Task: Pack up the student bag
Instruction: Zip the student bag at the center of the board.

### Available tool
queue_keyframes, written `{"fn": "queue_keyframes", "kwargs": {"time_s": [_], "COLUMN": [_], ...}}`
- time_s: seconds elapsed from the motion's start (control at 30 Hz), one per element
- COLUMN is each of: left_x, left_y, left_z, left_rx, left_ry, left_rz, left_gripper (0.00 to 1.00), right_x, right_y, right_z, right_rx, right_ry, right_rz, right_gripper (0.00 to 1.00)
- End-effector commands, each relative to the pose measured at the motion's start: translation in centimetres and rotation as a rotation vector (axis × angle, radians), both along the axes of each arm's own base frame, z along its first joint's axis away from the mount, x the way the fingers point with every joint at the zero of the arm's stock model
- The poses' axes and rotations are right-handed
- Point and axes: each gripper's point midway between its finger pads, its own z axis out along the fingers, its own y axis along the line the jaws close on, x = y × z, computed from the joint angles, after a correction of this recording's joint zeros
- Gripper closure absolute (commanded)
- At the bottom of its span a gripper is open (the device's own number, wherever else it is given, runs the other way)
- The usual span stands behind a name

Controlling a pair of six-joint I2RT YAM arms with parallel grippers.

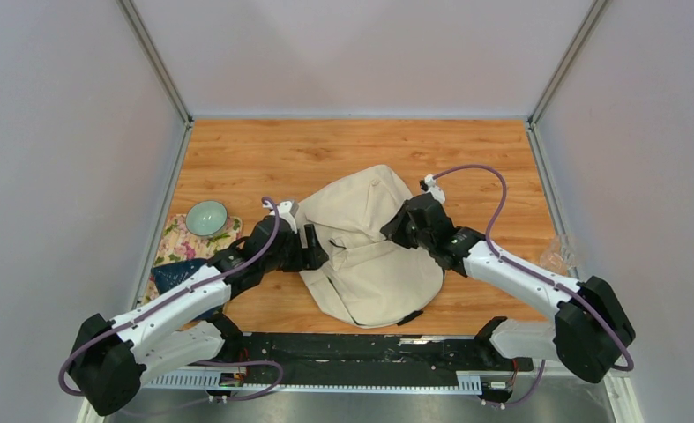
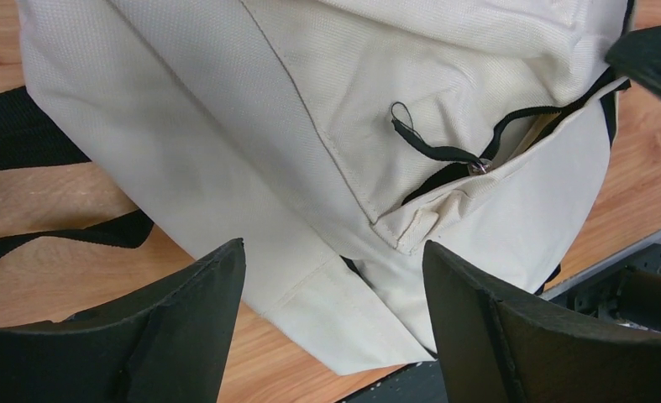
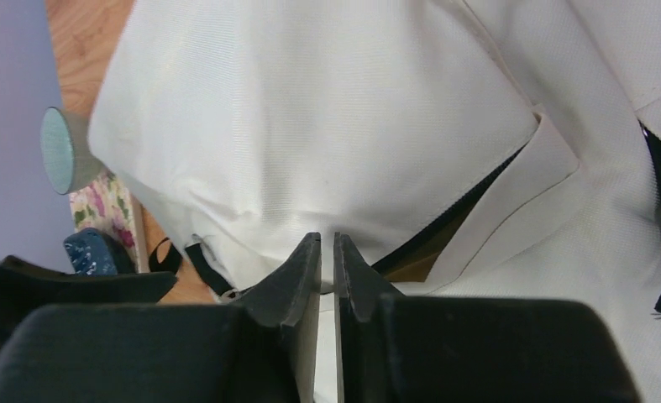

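The cream-beige student bag (image 1: 369, 256) lies in the middle of the wooden table, with black straps trailing at its left (image 2: 24, 134). My left gripper (image 1: 312, 251) is open at the bag's left side; in the left wrist view its jaws (image 2: 331, 277) straddle a corner of the bag (image 2: 226, 126) without touching it. Just beyond them a pocket zipper (image 2: 511, 134) is partly open, with its black pull (image 2: 432, 144) lying on the fabric. My right gripper (image 1: 394, 231) is nearly shut and empty, just above the bag fabric (image 3: 310, 126) beside an open zipper (image 3: 444, 231).
A pale green bowl (image 1: 206, 217) sits on a floral cloth (image 1: 177, 240) at the left edge, with a dark blue item (image 1: 174, 273) just in front of it. Clear plastic (image 1: 559, 254) lies at the right wall. A black rail (image 1: 352, 348) runs along the near edge.
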Motion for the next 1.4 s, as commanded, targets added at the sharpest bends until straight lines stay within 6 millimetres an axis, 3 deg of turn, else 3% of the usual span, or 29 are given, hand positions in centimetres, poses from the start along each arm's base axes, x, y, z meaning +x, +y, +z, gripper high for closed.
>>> {"fn": "queue_keyframes", "kwargs": {"time_s": [0.0,0.27,0.5,0.9,1.07,1.2,1.3,1.33,1.37], "left_x": [0.6,0.9,2.0,3.1,3.6,3.8,3.9,3.8,3.9], "left_y": [-1.3,-2.0,-2.0,-2.5,-2.0,-1.8,-1.6,-1.7,-1.6], "left_z": [0.9,-0.3,-1.5,-1.9,-1.0,0.0,0.5,0.8,0.9], "left_rx": [-0.113,-0.192,-0.183,-0.211,-0.193,-0.174,-0.159,-0.156,-0.155], "left_ry": [-0.016,0.025,0.019,-0.016,-0.063,-0.098,-0.115,-0.123,-0.124], "left_rz": [0.013,0.055,0.102,0.110,0.116,0.098,0.086,0.076,0.075], "left_gripper": [0.15,0.16,0.21,0.68,1.00,1.00,1.00,1.00,1.00], "right_x": [1.0,-0.4,-1.9,-3.2,-3.5,-3.6,-3.8,-3.2,-3.1], "right_y": [0.2,0.8,3.0,5.6,6.9,8.6,9.5,9.8,10.1], "right_z": [6.1,7.5,8.4,6.8,6.1,7.1,6.3,7.1,6.3], "right_rx": [0.041,0.084,0.100,0.049,-0.009,-0.066,-0.137,-0.167,-0.199], "right_ry": [-0.166,-0.179,-0.194,-0.153,-0.141,-0.170,-0.168,-0.201,-0.190], "right_rz": [0.034,0.096,0.203,0.330,0.401,0.476,0.530,0.526,0.538], "right_gripper": [0.84,0.77,0.72,0.69,0.60,0.56,0.55,0.54,0.54]}}
